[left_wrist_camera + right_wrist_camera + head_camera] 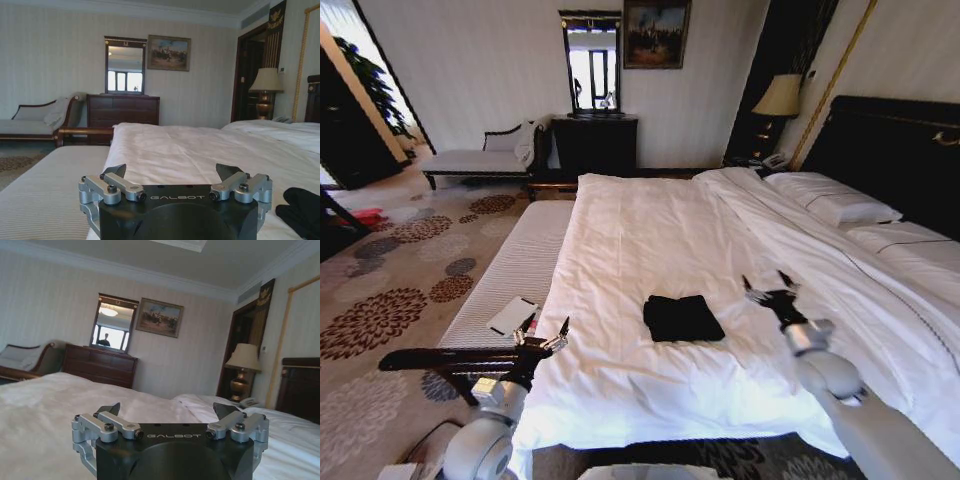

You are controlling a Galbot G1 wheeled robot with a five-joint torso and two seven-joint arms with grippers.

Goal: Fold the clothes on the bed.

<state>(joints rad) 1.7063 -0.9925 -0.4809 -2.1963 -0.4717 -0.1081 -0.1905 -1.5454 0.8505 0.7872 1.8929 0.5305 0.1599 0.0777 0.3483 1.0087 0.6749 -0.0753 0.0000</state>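
The clothes lie as a small, compact black bundle on the white bed, near its foot end. My left gripper is open at the bed's left edge, a short way left of the bundle and not touching it. In the left wrist view the open left gripper is empty, and the black clothes show off to one side. My right gripper hovers open over the sheet just right of the bundle. The right wrist view shows the right gripper with nothing between its fingers.
A dark-wood bench with a white cushion runs along the bed's left side, with a flat white item on it. Pillows and the dark headboard are at the right. A chaise, dresser and lamp line the far wall.
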